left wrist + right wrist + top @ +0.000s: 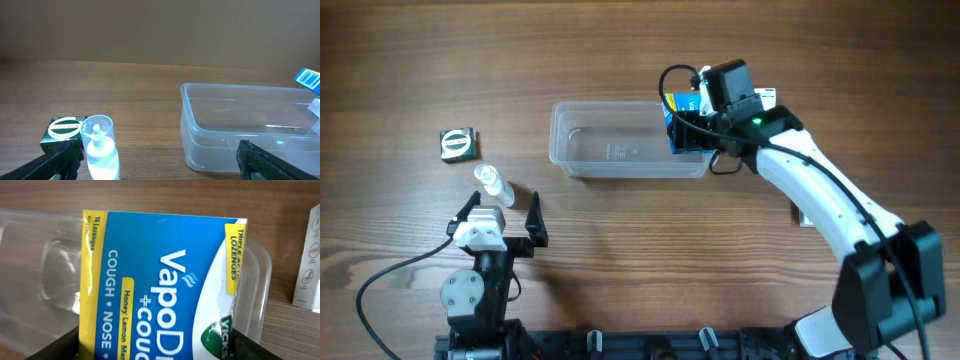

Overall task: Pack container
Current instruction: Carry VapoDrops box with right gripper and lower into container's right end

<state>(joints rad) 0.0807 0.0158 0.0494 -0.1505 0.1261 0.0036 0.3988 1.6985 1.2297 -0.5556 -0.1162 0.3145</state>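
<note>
Holding a blue-and-yellow lozenge box (680, 108), the right tool (688, 128) is clamped on it at the right end of the container (620, 140). Container sits mid-table, clear, and nothing else shows inside. Cannot tell if the box touches the container floor or hangs above it.

Risks:
- Box is close to the right end wall and looks slightly askew to it in the right wrist view. Released here, it may catch the rim and tip out onto the table (640, 260), or lean on the wall and waste room.
- Pressing down with a box edge on the rim could shove or tilt the light tub.
- Tool fingers are mostly hidden behind the box, so grip depth is unknown and a slip is possible.
- White box (767, 97) lies just beside the right wrist, outside the tub. A sideways swing could knock it.

Left tool (503, 212) is wide and holds nothing. A small clear bottle (492, 182) stands just ahead of it, a green box (458, 145) beyond. The bottle looks likely to tip over if nudged.
</note>
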